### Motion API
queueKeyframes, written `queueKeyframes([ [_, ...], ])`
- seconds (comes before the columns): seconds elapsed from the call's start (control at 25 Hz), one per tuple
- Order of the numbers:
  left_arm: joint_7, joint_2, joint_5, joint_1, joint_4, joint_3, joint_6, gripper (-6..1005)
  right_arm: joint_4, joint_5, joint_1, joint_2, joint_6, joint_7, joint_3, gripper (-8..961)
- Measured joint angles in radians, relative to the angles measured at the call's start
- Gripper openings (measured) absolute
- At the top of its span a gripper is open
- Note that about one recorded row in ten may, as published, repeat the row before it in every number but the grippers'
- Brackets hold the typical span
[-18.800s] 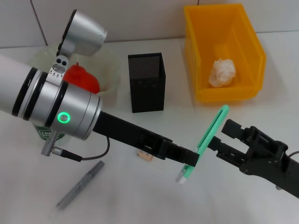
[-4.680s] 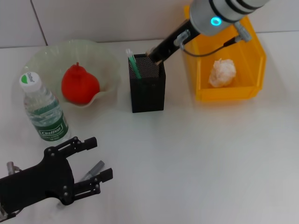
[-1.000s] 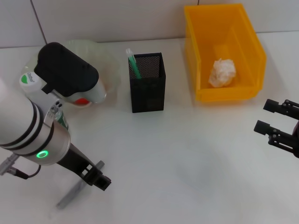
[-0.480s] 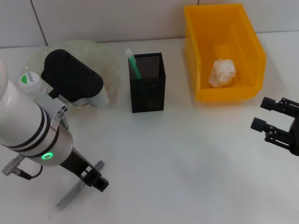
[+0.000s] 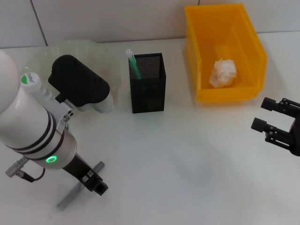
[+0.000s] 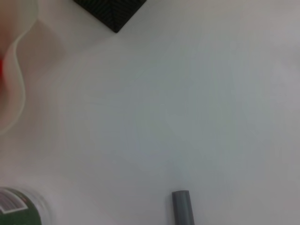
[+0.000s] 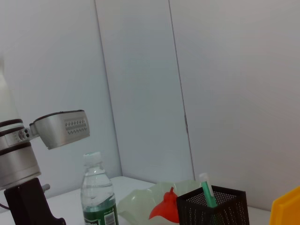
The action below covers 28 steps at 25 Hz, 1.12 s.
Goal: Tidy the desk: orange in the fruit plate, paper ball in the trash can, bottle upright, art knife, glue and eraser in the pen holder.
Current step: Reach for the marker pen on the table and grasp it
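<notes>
My left gripper (image 5: 95,182) is low over the table at the front left, at the far end of a slim grey stick (image 5: 75,192), also in the left wrist view (image 6: 183,208); art knife or glue, I cannot tell. My right gripper (image 5: 266,115) hovers open and empty at the right edge. The black pen holder (image 5: 147,91) holds a green tool (image 5: 134,66). The paper ball (image 5: 223,72) lies in the yellow trash can (image 5: 227,96). The bottle (image 7: 98,197) stands upright by the fruit plate (image 5: 44,54), where the orange (image 7: 164,212) sits. The eraser is out of view.
My left arm's silver and black body (image 5: 51,117) covers most of the plate and bottle in the head view. A white tiled wall (image 5: 108,18) runs along the back. Bare white tabletop (image 5: 187,154) lies between the two grippers.
The left arm has moved down from mid-table to the grey stick. The right gripper moved outward to the right edge.
</notes>
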Motion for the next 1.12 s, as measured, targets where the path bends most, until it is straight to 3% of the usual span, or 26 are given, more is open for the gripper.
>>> queueKeyframes([
  [0.16, 0.000, 0.000, -0.001, -0.004, -0.001, -0.008, 0.001, 707, 0.000, 0.000, 0.000, 0.000, 0.000, 0.001, -0.001, 631],
  [0.56, 0.000, 0.000, 0.000, -0.013, -0.041, -0.009, -0.001, 430, 0.001, -0.001, 0.000, 0.001, 0.000, 0.004, -0.005, 630],
  [1.12, 0.000, 0.000, 0.011, -0.035, -0.090, -0.020, -0.009, 408, 0.002, -0.002, 0.003, 0.001, 0.004, 0.007, -0.009, 629],
])
